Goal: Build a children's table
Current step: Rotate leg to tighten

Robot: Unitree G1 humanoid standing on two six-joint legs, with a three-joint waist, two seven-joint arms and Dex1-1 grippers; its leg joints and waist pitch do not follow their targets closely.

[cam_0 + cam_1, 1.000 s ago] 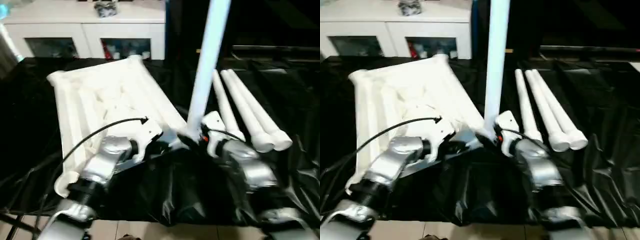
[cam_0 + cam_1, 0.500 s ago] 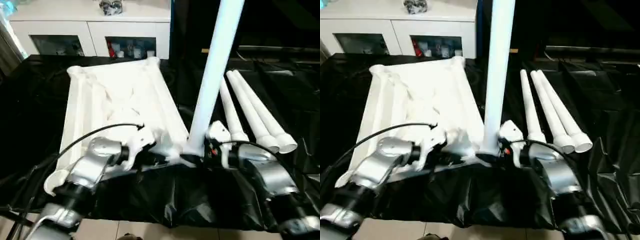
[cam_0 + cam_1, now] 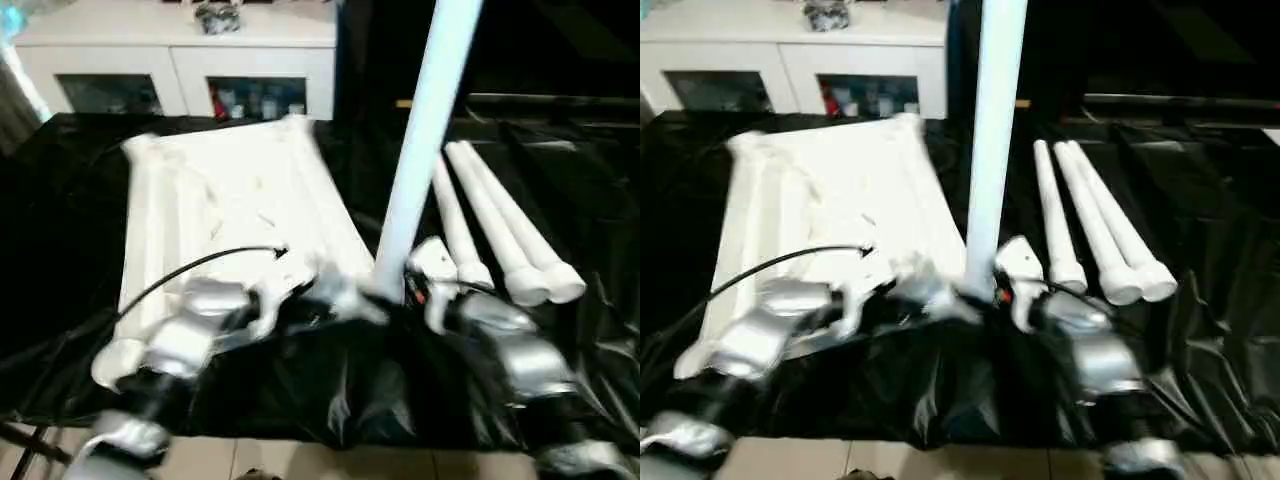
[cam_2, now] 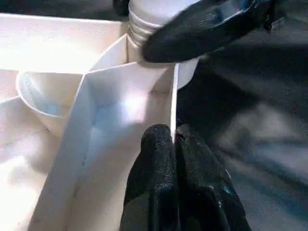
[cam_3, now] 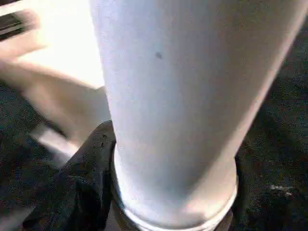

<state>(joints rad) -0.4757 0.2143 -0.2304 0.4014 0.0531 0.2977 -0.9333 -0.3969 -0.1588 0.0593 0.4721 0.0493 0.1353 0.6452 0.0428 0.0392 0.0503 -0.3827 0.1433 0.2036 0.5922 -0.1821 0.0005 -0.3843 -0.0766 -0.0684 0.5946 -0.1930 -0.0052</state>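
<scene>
The white table top [image 3: 230, 200] lies underside up on the black sheet, its ribs showing. One white leg [image 3: 425, 130] stands upright at the top's near right corner socket [image 4: 144, 57]. My right gripper [image 3: 390, 295] is shut on the leg's base, and one black finger [image 5: 91, 163] curls around the tube [image 5: 183, 96]. My left gripper [image 4: 173, 139] is shut on the thin rim wall of the top just beside that corner. In the left wrist view the right gripper's finger [image 4: 207, 26] crosses the leg's ridged end. Three more legs [image 3: 500, 230] lie side by side to the right.
A black sheet [image 3: 330, 390] covers the work surface and hangs crumpled over the near edge. A white cabinet [image 3: 180, 60] with glass doors stands behind. Pale floor tiles [image 3: 300, 465] show below the edge.
The view has shaken and shifted a little. Both grippers keep their holds, and the leg stays upright at the near right corner.
</scene>
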